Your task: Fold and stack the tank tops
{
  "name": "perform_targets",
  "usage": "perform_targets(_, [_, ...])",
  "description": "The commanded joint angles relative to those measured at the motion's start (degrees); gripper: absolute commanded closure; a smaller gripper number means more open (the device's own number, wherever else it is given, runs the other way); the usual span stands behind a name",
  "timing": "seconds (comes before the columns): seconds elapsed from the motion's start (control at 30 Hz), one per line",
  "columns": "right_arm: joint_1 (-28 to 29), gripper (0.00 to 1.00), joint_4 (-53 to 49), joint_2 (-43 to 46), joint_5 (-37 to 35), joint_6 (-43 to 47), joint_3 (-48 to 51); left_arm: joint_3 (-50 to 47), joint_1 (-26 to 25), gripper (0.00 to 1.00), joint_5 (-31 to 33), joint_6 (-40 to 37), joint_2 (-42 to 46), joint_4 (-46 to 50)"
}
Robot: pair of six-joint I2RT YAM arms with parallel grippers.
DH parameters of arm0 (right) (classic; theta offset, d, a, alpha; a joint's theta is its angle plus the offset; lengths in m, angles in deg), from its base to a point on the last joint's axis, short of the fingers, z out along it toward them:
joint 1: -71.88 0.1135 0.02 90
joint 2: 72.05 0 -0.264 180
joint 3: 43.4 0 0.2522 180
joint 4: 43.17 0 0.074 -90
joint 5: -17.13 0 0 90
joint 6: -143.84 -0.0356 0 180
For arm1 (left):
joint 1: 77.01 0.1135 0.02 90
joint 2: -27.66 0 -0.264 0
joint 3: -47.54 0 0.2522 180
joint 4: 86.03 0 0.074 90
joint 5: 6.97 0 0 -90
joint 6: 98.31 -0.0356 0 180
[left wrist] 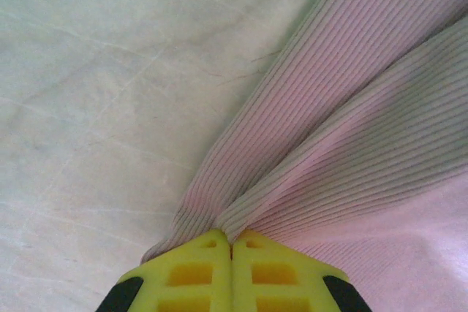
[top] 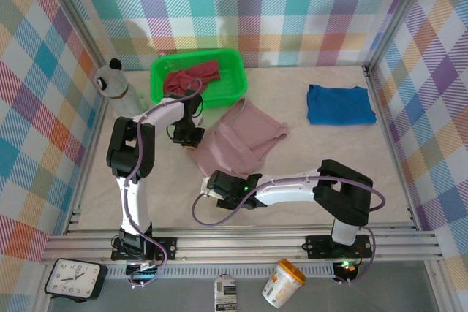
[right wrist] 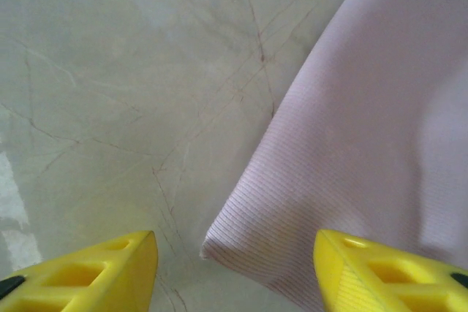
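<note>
the mauve-pink tank top lies spread but rumpled on the marble-look table, between the two arms and just in front of the green basket. the left gripper is clamped shut on a gathered edge of it, and the ribbed cloth bunches into pleats right at the yellow fingertips. the right gripper hangs empty with its jaws apart, straddling a near corner of the same top that lies flat on the table. the fabric looks like a thin, limp rib knit. it is probably light and stretchy, with no stiffness of its own, so it should sag and fold wherever it is not held, and slide easily over the smooth table. the best holds look like corners and edges. a pinch there has to reach right down to the tabletop to catch the single layer, and two well-spaced holds should keep the fold line straight. the blue tank top lies flat, well apart at the far right. the dark red tank top sits crumpled in the basket.
</note>
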State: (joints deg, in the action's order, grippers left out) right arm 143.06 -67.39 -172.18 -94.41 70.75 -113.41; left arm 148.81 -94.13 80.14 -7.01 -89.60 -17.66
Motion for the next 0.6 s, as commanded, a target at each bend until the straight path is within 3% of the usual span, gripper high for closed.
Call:
perform_targets(0.0, [0.6, 0.40, 4.0, 2.4, -1.3, 3.1, 0.2, -0.3, 1.3, 0.99, 0.8, -1.3, 3.1, 3.1])
perform_targets(0.43, [-0.5, 0.39, 5.3, -8.8, -2.1, 7.6, -4.7, -1.6, 3.0, 0.98, 1.1, -1.3, 3.6, 3.2])
perform_targets(0.5, [-0.8, 0.43, 3.9, -9.5, -1.4, 7.1, -5.2, -2.0, 3.6, 0.98, 1.5, -1.2, 3.6, 3.2])
perform_targets(0.57, [-1.0, 0.55, 2.5, -9.3, -0.6, 6.1, -5.2, -2.3, 4.2, 0.98, 1.4, -1.1, 3.4, 3.2])
